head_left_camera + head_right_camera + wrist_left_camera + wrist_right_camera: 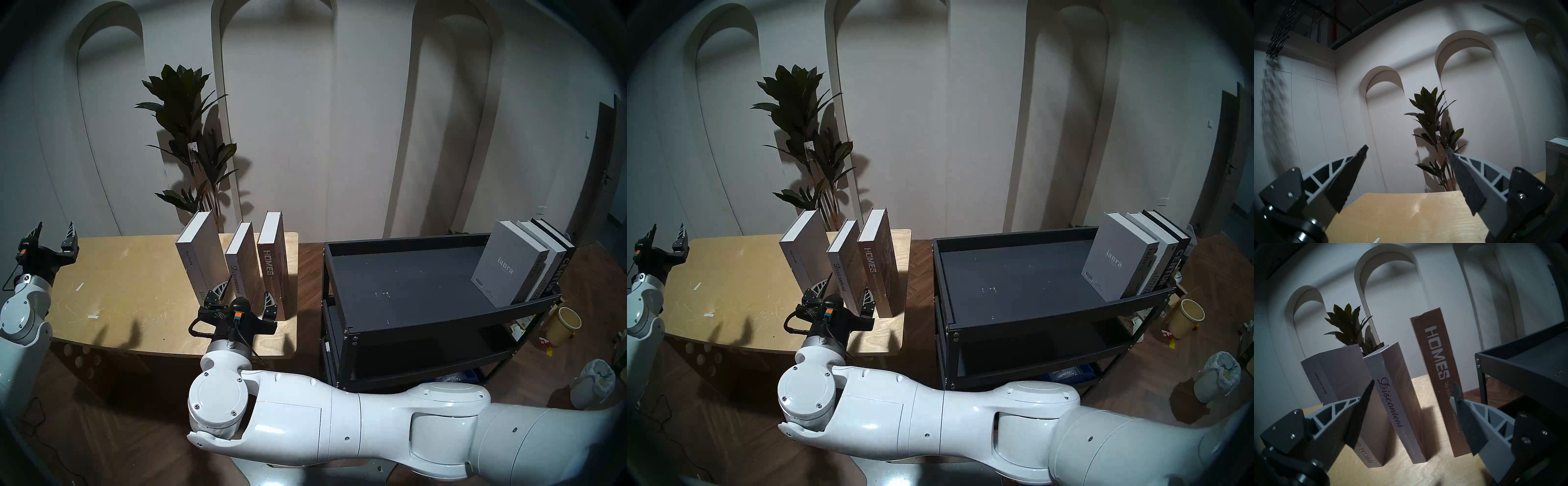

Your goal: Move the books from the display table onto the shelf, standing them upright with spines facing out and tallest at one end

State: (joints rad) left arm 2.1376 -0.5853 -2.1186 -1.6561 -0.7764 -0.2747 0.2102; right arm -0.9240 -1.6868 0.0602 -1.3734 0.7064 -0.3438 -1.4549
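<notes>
Pale plywood worktop [129, 271] carries three books standing upright near its right end, spines toward the robot: a grey-white "SPECIAL ISSUE" volume [200, 258] leaning left, the "Discontent" book [241, 261] in the middle, and the brown "HOMES" book [273, 261] rightmost, close to the worktop's right edge. The three stand apart with gaps between them. Black metal shelf [400, 325] stands just right of the worktop; on its top tray, at the far right end, three more books lean together: a grey one lettered "ianra" [502, 261], a white one [539, 251], and the black "CENTURY" [565, 268] outermost. Right hand [1413, 389] sits low at the worktop's near edge, fingers spread wide and empty, the "Discontent" spine framed between the tips in the wrist view, no contact visible. Left hand [54, 234] hangs over the worktop's left end, likewise spread and empty. Potted plant [190, 142] stands behind the worktop.
</notes>
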